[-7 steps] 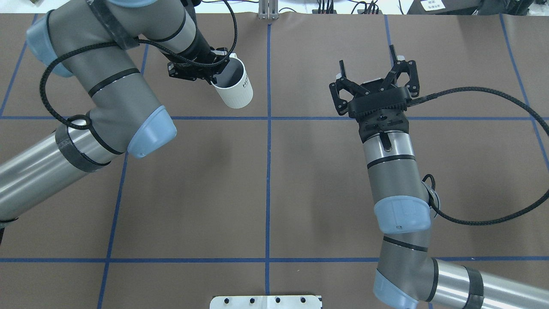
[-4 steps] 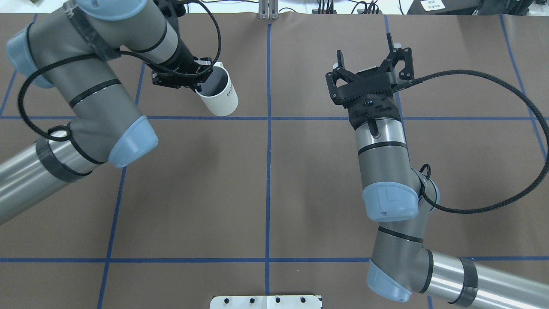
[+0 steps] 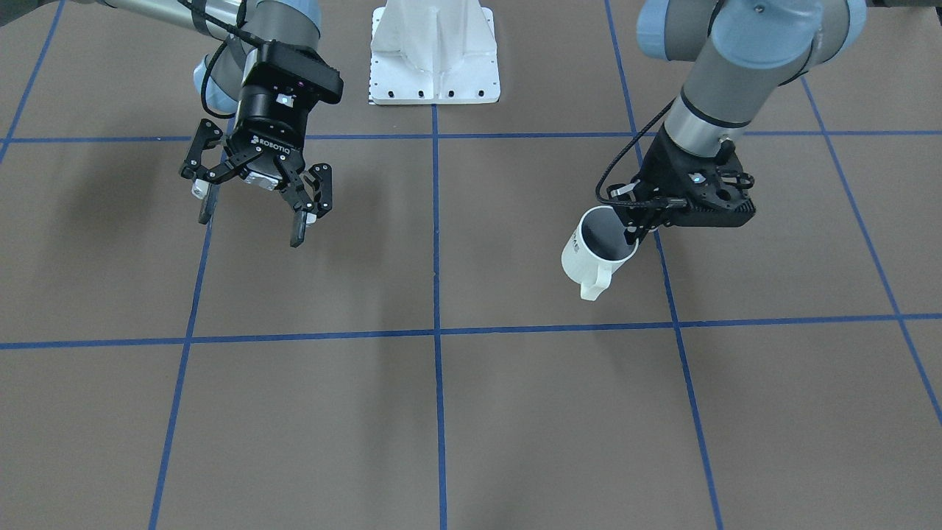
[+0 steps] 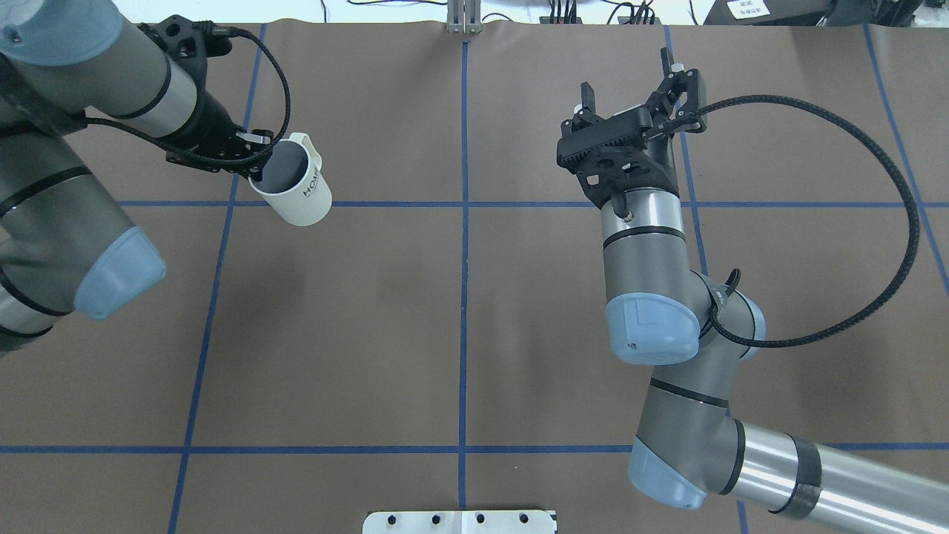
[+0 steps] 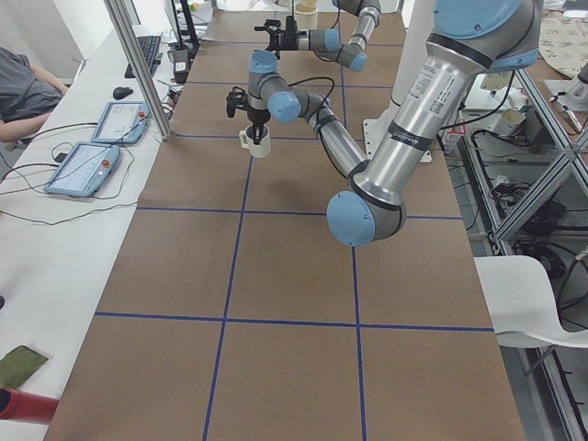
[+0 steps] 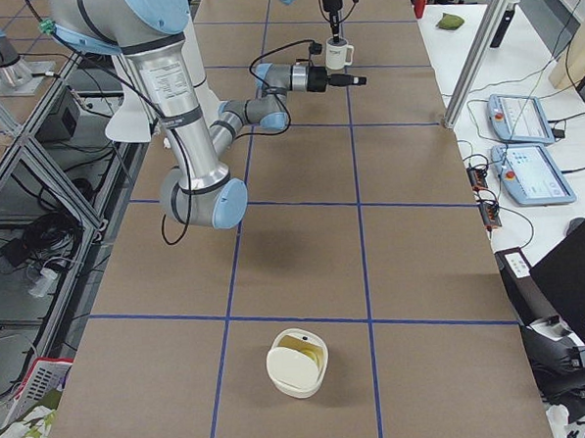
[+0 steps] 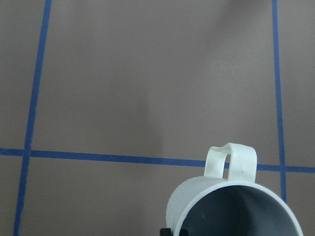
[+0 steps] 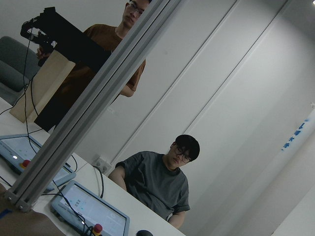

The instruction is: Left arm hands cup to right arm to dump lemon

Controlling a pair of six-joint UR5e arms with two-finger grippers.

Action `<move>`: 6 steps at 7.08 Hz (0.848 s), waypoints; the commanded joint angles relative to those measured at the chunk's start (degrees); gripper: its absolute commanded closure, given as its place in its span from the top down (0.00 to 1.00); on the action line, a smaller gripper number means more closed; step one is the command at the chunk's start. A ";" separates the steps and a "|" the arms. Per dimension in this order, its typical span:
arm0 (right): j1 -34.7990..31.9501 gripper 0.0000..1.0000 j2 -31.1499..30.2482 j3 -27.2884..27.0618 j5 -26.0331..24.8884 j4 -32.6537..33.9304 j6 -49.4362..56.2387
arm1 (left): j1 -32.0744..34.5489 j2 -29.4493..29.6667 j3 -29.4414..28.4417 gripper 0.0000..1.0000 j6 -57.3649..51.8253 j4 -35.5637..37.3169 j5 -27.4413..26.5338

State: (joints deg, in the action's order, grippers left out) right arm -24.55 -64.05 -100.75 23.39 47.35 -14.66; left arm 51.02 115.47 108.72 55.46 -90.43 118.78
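The cup, a white mug lettered "HOME", hangs tilted above the table's far left square, its handle toward the far edge. My left gripper is shut on its rim, one finger inside. The front view shows the same hold: cup, left gripper. In the left wrist view the cup fills the lower right, with only grey inside showing. The lemon shows in no view. My right gripper stands open and empty over the far right square, well apart from the cup; overhead, the right gripper points at the far edge.
A white bowl with a yellowish inside sits near the table's end on my right. The white base plate is at my side of the table. Beyond the far edge are an aluminium post, tablets and a seated person.
My left arm has swung the cup leftward and slightly nearer, away from the centre line. The right gripper has shifted a little left and toward the far edge, still open.
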 commanded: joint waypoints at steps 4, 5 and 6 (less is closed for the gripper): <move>-5.57 0.98 1.91 -0.06 7.87 10.65 0.07 | 7.68 -12.00 2.90 0.00 -17.20 0.08 0.40; -7.86 0.98 1.82 -0.06 11.81 10.65 -0.02 | 9.52 -13.50 2.55 0.00 -20.45 0.17 1.45; -10.75 0.98 1.56 0.11 15.94 10.65 -1.41 | 11.89 -15.43 1.94 0.00 -23.96 0.08 4.76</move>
State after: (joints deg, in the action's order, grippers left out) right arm -32.05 -62.27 -100.76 34.44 57.97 -14.98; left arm 60.27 102.27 111.25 35.67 -90.31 120.70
